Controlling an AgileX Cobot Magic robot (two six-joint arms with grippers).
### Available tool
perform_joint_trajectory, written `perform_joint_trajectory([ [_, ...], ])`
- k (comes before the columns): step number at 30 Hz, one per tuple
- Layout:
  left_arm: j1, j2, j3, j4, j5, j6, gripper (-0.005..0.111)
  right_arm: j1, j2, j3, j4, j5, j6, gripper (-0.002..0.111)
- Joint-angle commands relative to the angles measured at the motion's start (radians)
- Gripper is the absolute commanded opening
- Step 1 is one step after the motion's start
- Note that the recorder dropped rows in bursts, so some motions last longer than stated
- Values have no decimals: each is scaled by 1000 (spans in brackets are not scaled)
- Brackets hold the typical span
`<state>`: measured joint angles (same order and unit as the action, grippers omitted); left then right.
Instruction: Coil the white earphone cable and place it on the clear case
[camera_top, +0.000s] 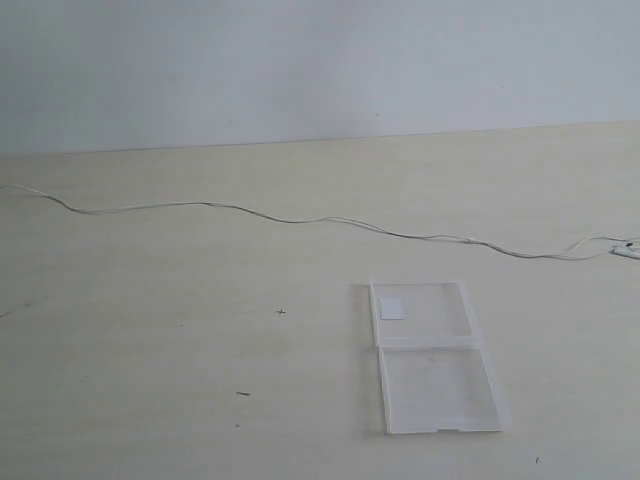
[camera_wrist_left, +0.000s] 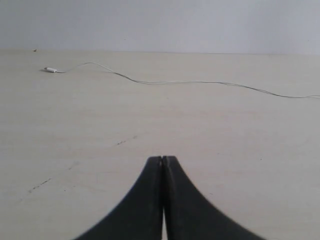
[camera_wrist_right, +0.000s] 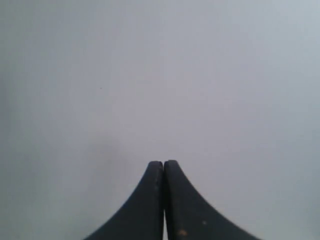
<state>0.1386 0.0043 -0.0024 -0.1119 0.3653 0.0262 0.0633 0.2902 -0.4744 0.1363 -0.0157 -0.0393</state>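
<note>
Stretching across the pale table (camera_top: 150, 350) in the exterior view, the white earphone cable (camera_top: 300, 220) lies uncoiled as one long wavy line, entering at the 9 o'clock edge and running to the 3 o'clock edge. At that 3 o'clock end it splits into two strands and ends in a small white piece (camera_top: 628, 250), too small to identify. The clear case (camera_top: 435, 395) lies open and flat on the table toward 5 o'clock from the middle of the view, apart from the cable, which passes on its 12 o'clock side. Its two halves meet at a hinge line, and a small white sticker (camera_top: 392, 308) sits in the half nearer 12 o'clock. A few dark specks (camera_top: 243, 394) mark the table toward 7 o'clock.

Neither arm appears in the exterior view. In the left wrist view the left gripper (camera_wrist_left: 162, 160) has its black fingers pressed together with nothing between them, above bare table; the cable lies well ahead of it, with a small white end piece (camera_wrist_left: 50, 69). The right gripper (camera_wrist_right: 163, 163) is likewise fully closed and empty, facing only a plain grey wall (camera_wrist_right: 160, 75).
</note>
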Motion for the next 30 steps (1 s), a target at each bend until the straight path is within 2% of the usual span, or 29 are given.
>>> perform_joint_trajectory([
  [1,2,-4,2,2,-8,-3,0,-5,350,-321,-12,289,-48,0],
  [3,2,-4,2,2,-8,-3,0,-5,514,-479,-9,426,-46,0],
  [9,2,-4,2,2,-8,-3,0,-5,728,-643,-1,398,-44,0],
  [24,2,-4,2,2,-8,-3,0,-5,956,-675,42,333,-51,0],
  [28,2,-4,2,2,-8,-3,0,-5,1082,-705,40,315,-142,0],
  [30,2,-4,2,2,-8,-3,0,-5,1161,-769,40,387,-215,0],
])
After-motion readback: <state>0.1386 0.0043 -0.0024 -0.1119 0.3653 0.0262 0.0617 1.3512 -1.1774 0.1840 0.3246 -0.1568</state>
